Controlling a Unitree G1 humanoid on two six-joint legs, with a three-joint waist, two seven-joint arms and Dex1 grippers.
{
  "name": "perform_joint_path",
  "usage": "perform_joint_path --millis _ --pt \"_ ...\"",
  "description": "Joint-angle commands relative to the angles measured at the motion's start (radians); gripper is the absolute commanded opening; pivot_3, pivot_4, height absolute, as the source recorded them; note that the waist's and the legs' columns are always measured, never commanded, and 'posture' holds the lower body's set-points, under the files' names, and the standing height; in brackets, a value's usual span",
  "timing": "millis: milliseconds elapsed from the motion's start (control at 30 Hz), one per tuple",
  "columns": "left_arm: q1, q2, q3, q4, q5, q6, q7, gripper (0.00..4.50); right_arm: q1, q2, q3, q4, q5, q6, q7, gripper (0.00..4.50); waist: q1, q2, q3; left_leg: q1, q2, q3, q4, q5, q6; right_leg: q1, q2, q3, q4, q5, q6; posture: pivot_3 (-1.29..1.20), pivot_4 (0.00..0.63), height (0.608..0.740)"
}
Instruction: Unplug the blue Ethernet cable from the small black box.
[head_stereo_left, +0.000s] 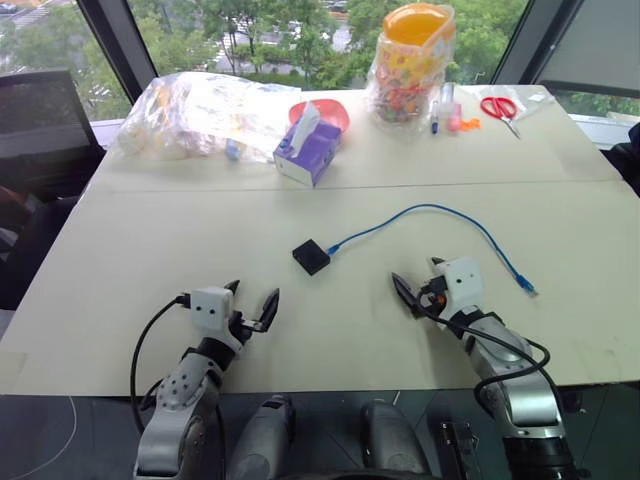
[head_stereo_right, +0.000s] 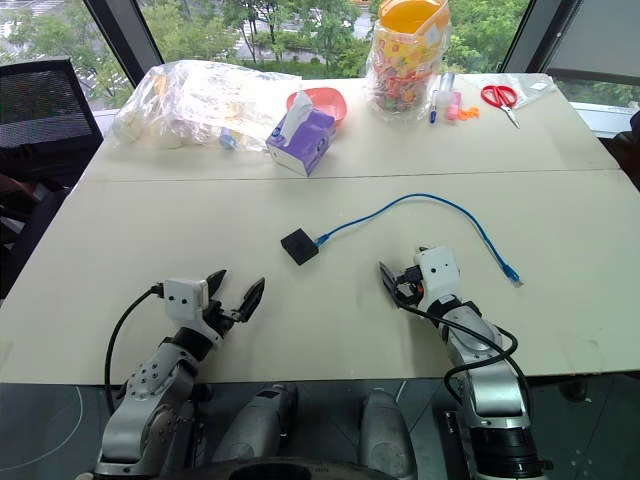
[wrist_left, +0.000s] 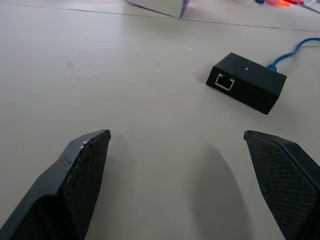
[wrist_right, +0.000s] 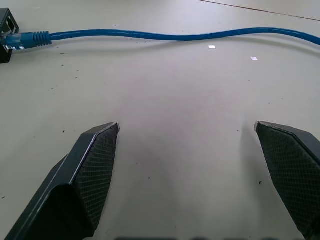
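1. Left eye view: small black box (head_stereo_left: 311, 256) lies flat mid-frame on the cream tabletop (head_stereo_left: 150, 240). The blue Ethernet cable (head_stereo_left: 440, 209) is plugged into its right side, arcing right to a free plug at right-centre. Left gripper (head_stereo_left: 252, 305) at lower left and right gripper (head_stereo_left: 420, 285) at lower right both have jaws wide and empty, flanking the box but apart from it; likely staged so one can pin the box while the other pulls the plug.
2. Right eye view: same layout. Clutter sits at the top of the frame, well apart: purple tissue box (head_stereo_right: 298, 140), plastic bag (head_stereo_right: 200, 100), candy jar (head_stereo_right: 405, 55), red scissors (head_stereo_right: 498, 98). Windows with trees are behind, and a black chair (head_stereo_right: 45, 105) at upper left.
3. Left wrist view: box at upper right, an empty port facing the camera, cable leaving behind it.
4. Right wrist view: cable runs across the top; plug seated in the box at upper left. Not yet unplugged.
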Motion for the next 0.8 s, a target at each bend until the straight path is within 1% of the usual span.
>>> perform_joint_path --millis 33,67,167,267,367,433,500,633,700,733,800 --pt "0.019 0.011 0.017 0.019 0.001 0.0 -0.002 4.46 -0.006 -0.008 0.003 -0.014 0.013 -0.014 0.014 4.5 -0.001 0.0 0.0 0.0 0.0 0.0 0.0 0.0 0.0 0.0 0.0 0.0 0.0 0.0 0.0 0.0 0.15 0.726" --pt "0.019 0.013 0.015 0.018 0.004 0.0 -0.001 4.46 -0.007 -0.008 0.002 -0.015 0.013 -0.013 0.015 4.5 -0.001 0.0 0.0 0.0 0.0 0.0 0.0 0.0 0.0 0.0 0.0 0.0 0.0 0.0 0.0 0.0 0.15 0.726" --pt "0.022 0.006 0.032 -0.013 -0.067 0.041 -0.022 4.46 -0.02 -0.018 0.003 -0.02 0.02 -0.008 0.036 4.5 -0.003 0.0 0.0 0.0 0.0 0.0 0.0 0.0 0.0 0.0 0.0 0.0 0.0 0.0 0.0 0.0 0.15 0.726" --pt "0.022 0.026 0.04 -0.032 -0.111 0.091 -0.049 4.46 -0.047 -0.037 0.007 -0.011 0.021 -0.01 0.062 4.5 -0.012 0.0 0.0 0.0 0.0 0.0 0.0 0.0 0.0 0.0 0.0 0.0 0.0 0.0 0.0 0.0 0.15 0.726" --pt "-0.005 0.063 0.063 -0.022 -0.139 0.116 -0.08 4.46 -0.107 -0.068 0.019 0.013 0.03 -0.01 0.109 4.5 -0.015 0.0 0.0 0.0 0.0 0.0 0.0 0.0 0.0 0.0 0.0 0.0 0.0 0.0 0.0 0.0 0.15 0.726" --pt "-0.022 0.107 0.074 -0.025 -0.175 0.16 -0.123 4.46 -0.153 -0.091 0.02 0.031 0.056 0.006 0.15 4.5 -0.014 0.0 0.0 0.0 0.0 0.0 0.0 0.0 0.0 0.0 0.0 0.0 0.0 0.0 0.0 0.0 0.15 0.726" --pt "-0.027 0.186 0.071 -0.042 -0.202 0.204 -0.203 4.46 -0.211 -0.12 0.015 0.045 0.094 0.039 0.207 4.5 -0.014 0.0 0.0 0.001 0.0 0.0 0.0 0.0 0.0 0.0 0.0 0.0 0.001 0.0 0.0 0.0 0.15 0.726" --pt "-0.06 0.316 0.163 -0.039 -0.299 0.278 -0.297 4.46 -0.372 -0.212 0.034 0.086 0.156 0.098 0.362 4.5 -0.019 0.0 0.001 0.001 0.0 0.001 0.0 0.0 0.0 0.0 0.0 0.0 0.001 0.0 0.0 0.0 0.15 0.726" --pt "-0.083 0.37 0.202 -0.029 -0.34 0.314 -0.338 4.46 -0.454 -0.27 0.071 0.125 0.172 0.154 0.454 4.5 -0.02 0.0 0.002 0.0 0.001 0.001 0.0 0.0 0.0 0.0 0.001 0.0 0.001 0.0 0.0 0.0 0.15 0.726" --pt "-0.1 0.408 0.219 -0.021 -0.362 0.334 -0.373 4.46 -0.517 -0.308 0.117 0.167 0.146 0.144 0.519 4.5 -0.02 0.0 0.003 0.0 0.001 0.0 0.0 0.0 0.0 -0.001 0.001 0.0 0.001 0.0 0.0 0.0 0.15 0.726" --pt "-0.139 0.469 0.24 -0.011 -0.4 0.379 -0.425 4.46 -0.652 -0.33 0.177 0.264 0.124 0.141 0.602 4.5 -0.02 0.0 0.005 0.0 0.001 0.0 0.0 0.0 0.0 -0.001 0.002 0.0 0.001 0.0 0.0 0.0 0.15 0.726"
